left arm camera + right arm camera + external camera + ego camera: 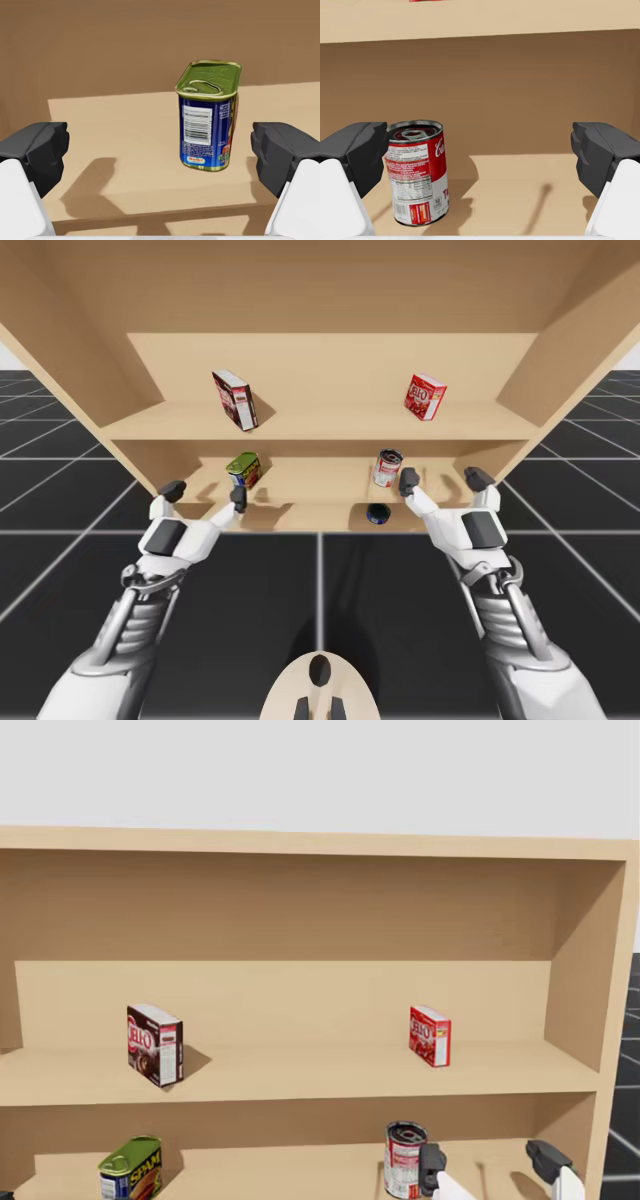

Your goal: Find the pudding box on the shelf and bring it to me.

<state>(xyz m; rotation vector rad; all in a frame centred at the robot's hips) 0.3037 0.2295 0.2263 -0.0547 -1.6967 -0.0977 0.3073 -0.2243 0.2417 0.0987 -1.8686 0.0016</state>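
Note:
On the upper shelf (320, 425), the brown-and-white pudding box (235, 400) (154, 1045) stands at the left and a red box (425, 397) (429, 1035) at the right. My left gripper (206, 492) (160, 150) is open at the lower shelf's front edge. A green-topped blue rectangular can (209, 115) (243, 469) stands ahead of it, apart from both fingers. My right gripper (443, 480) (480, 150) (488, 1160) is open too. A red-and-white round can (416, 171) (388, 467) stands just beyond one of its fingers. Both grippers are a level below the pudding box.
The wooden shelf has side walls (560, 370) and a back panel (320, 910) closing it in. A small dark blue round object (377, 513) lies at the lower shelf's front edge between my two grippers. There is free room on the upper shelf between the two boxes.

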